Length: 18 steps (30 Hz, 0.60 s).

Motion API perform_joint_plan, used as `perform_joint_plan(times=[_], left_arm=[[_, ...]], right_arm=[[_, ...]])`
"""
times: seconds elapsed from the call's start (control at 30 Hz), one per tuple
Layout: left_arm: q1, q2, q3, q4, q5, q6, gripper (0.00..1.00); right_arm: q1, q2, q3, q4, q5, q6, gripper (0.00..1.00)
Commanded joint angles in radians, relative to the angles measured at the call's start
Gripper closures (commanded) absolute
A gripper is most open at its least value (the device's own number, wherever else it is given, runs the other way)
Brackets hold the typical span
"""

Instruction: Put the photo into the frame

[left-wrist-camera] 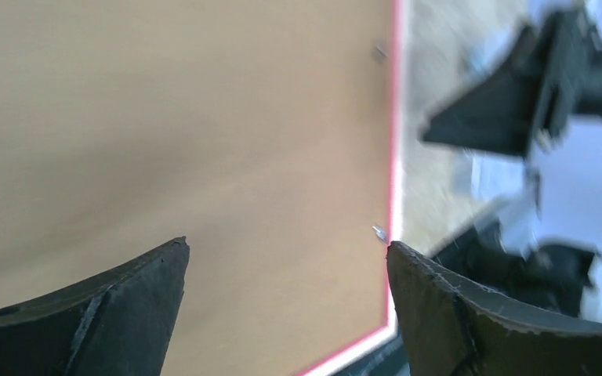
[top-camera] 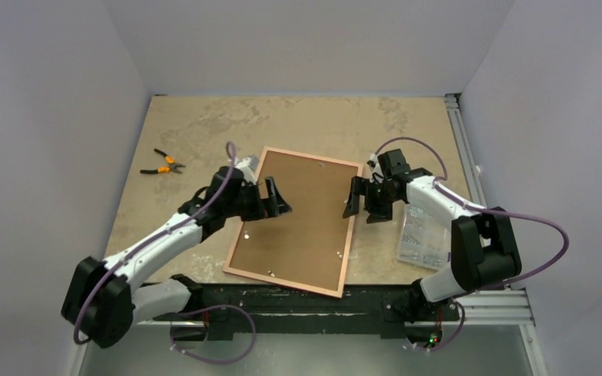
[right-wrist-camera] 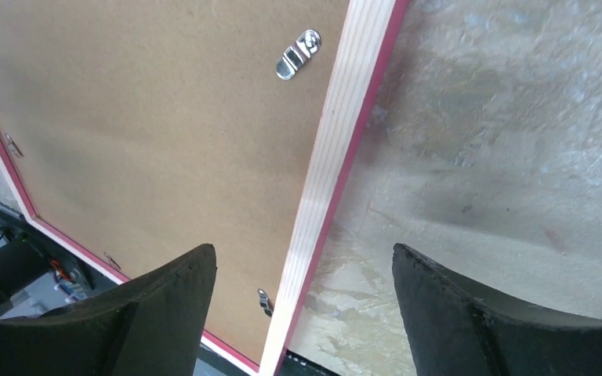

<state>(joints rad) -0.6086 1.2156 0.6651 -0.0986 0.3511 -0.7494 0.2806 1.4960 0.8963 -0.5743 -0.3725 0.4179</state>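
The frame (top-camera: 351,231) lies back side up in the middle of the table, its pale wood rim (right-wrist-camera: 337,157) edged in pink (left-wrist-camera: 396,157). A brown backing board (top-camera: 298,219) fills it, with small metal clips along its edges and a metal hanger (right-wrist-camera: 298,55). The photo is hidden. My left gripper (top-camera: 280,199) hovers open over the frame's left part, nothing between its fingers (left-wrist-camera: 288,244). My right gripper (top-camera: 364,209) hovers open over the frame's right rim, straddling it without touching (right-wrist-camera: 303,249).
Orange-handled pliers (top-camera: 162,163) lie at the far left of the table. A clear plastic compartment box lies to the right of the frame, beside the right arm. A metal rail (top-camera: 462,149) runs along the table's right edge.
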Motion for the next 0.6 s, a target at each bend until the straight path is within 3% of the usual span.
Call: perform_joint_plan(times=[0.0,0.1,0.23,0.57], left_arm=[[0.127,-0.168,0.030,-0.415,-0.399,0.025,0.02],[0.191,-0.156,0.080,-0.581,-0.540,0.043,0.00],[0.262,-0.005,0.115,-0.633,-0.491,0.055,0.00],[0.229,0.127,-0.018,-0.272,-0.087,0.007,0.02]], right_arm=[[0.000,-0.027,-0.046,0.022,-0.016,-0.012,0.16],[0.003,-0.033,-0.082,0.048,-0.051,0.004,0.13],[0.026,-0.026,-0.109,0.071,-0.061,0.031,0.13],[0.093,0.050,-0.072,0.113,-0.041,0.079,0.13]])
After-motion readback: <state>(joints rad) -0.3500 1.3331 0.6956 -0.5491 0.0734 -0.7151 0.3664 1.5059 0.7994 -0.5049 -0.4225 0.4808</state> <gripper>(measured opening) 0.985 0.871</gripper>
